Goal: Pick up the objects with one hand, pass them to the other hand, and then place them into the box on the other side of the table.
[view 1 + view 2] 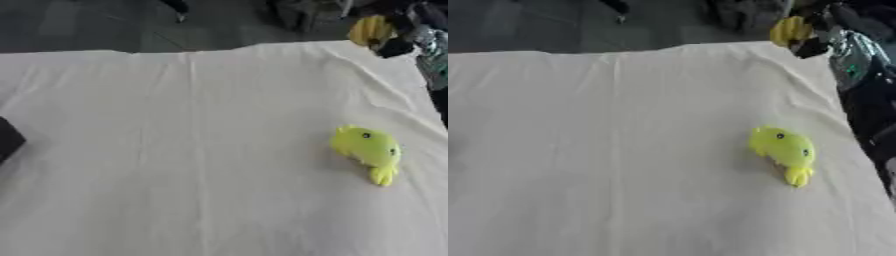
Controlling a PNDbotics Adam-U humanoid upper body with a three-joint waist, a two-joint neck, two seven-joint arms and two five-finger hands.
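A yellow-green plush toy lies alone on the right side of a desk draped in a creased cream cloth, its dark eyes up and a yellow tail pointing toward the near edge. Beyond the far right corner, a yellow object is at the end of a robot arm above a grey floor.

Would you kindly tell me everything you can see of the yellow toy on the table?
The toy is a small, bright yellow-green plush-looking creature with a rounded body, small dark dots like eyes and a yellower tail or foot at its near end. It lies alone on the cream cloth, right of the middle, its body slanting from far-left to near-right. Only the cloth touches it; no hand is near it.
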